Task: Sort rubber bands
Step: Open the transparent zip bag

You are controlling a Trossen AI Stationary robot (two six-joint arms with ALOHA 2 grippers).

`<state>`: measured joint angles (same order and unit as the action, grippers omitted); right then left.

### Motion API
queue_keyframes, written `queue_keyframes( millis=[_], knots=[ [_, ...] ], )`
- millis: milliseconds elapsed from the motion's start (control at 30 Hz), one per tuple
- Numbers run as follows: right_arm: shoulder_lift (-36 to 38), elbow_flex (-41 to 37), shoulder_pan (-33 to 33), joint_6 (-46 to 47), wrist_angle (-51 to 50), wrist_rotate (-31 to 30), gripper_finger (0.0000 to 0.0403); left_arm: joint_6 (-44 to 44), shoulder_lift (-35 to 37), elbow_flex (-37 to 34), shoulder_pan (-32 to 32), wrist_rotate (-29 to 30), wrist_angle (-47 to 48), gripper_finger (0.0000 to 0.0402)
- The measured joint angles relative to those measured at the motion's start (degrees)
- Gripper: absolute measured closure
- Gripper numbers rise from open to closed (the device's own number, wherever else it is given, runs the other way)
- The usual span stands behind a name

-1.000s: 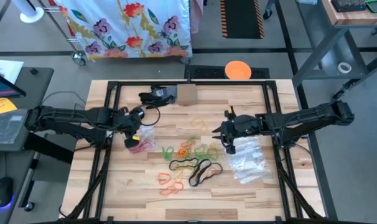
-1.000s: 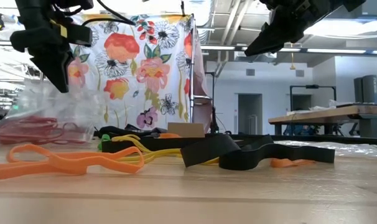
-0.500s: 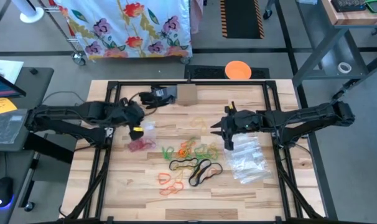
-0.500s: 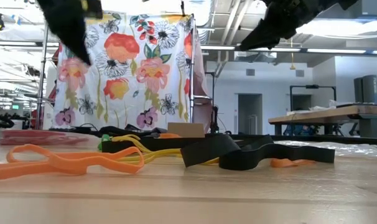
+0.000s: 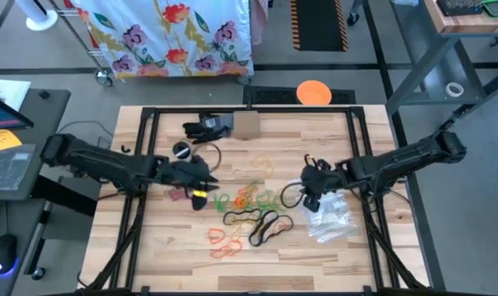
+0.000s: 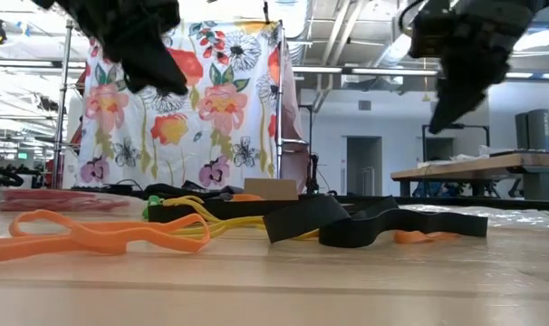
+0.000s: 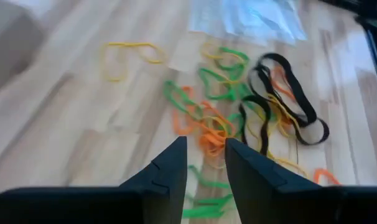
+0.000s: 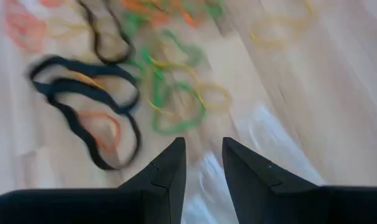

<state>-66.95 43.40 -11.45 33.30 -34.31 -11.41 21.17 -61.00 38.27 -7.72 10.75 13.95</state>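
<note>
The sorting looks barely begun. Most of the rubber bands (image 5: 249,210) lie tangled in one heap at the middle of the counter (image 5: 142,247), colours mixed: green, orange and yellow knotted together, with long black ones and a few orange ones on the side toward the near edge. One yellow band (image 5: 262,164) lies apart, toward the far edge. A small red bunch (image 5: 177,195) sits toward the left edge, apparently in a clear bag, which may be the only colour separated so far. More clear bags (image 5: 331,215) lie toward the right edge.

The heap has no single direction. The long black bands (image 7: 288,106) stretch roughly along the counter's width, and the orange band (image 6: 93,234) nearest the low camera lies the same way, flat.

The left tool (image 5: 198,182) hangs over the heap's left side, fingers slightly apart with nothing between them. The right tool (image 5: 308,194) hangs between the heap and the bags, fingers likewise slightly apart and empty.
</note>
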Motion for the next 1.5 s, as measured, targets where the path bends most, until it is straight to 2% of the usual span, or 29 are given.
queue_keyframes(
  millis=[67,133,267,400,567,667,767,900,1067,1233,1333,1433,1500],
  knots=[
    [-0.93,0.04,-1.68,0.62,-1.17,-5.43,0.0301,-2.82,-2.66,-1.81,-1.18,0.45,-6.92,0.0299],
    [-2.46,0.00,-2.27,-1.89,-2.90,-8.16,0.0301,-5.60,-5.28,-3.03,-1.95,2.14,-14.37,0.0299],
    [-6.73,0.02,1.71,0.57,-5.46,-7.67,0.0301,-11.99,-11.13,-4.29,-1.69,5.14,-25.74,0.0299],
    [-12.22,0.01,8.96,-1.07,-9.48,-6.81,0.0301,-17.39,-15.36,-4.27,-0.29,3.40,-31.33,0.0299],
    [-16.80,0.95,16.75,-12.56,-10.05,-1.34,0.0301,-18.52,-18.20,-4.27,1.70,1.52,-31.44,0.0299],
    [-17.85,1.88,19.45,-19.52,-10.60,-0.19,0.0301,-19.28,-19.05,-4.27,2.82,1.50,-31.16,0.0299],
    [-18.73,1.88,21.36,-25.32,-10.47,4.07,0.0301,-20.69,-18.92,-4.25,4.03,0.48,-31.68,0.0299],
    [-18.62,1.88,22.78,-27.77,-9.33,9.86,0.0301,-22.07,-18.70,-4.25,5.59,-1.94,-31.50,0.0299],
    [-18.65,1.86,22.79,-29.35,-8.32,11.81,0.0301,-23.36,-18.70,-4.26,7.59,-3.12,-31.40,0.0299],
    [-20.23,0.13,22.38,-30.61,-1.77,14.31,0.0301,-23.50,-18.70,-4.26,8.84,-3.44,-31.35,0.0299],
    [-22.46,1.14,21.85,-30.36,-1.78,13.76,0.0327,-22.77,-18.70,-4.25,9.39,-6.17,-31.51,0.0299],
    [-22.81,2.93,20.60,-30.85,-1.54,12.70,0.0386,-21.26,-18.70,-4.25,9.76,-7.49,-31.88,0.0298],
    [-22.46,4.36,19.60,-31.15,-1.63,12.65,0.0394,-20.27,-18.70,-4.25,9.96,-7.49,-31.94,0.0298]
  ],
)
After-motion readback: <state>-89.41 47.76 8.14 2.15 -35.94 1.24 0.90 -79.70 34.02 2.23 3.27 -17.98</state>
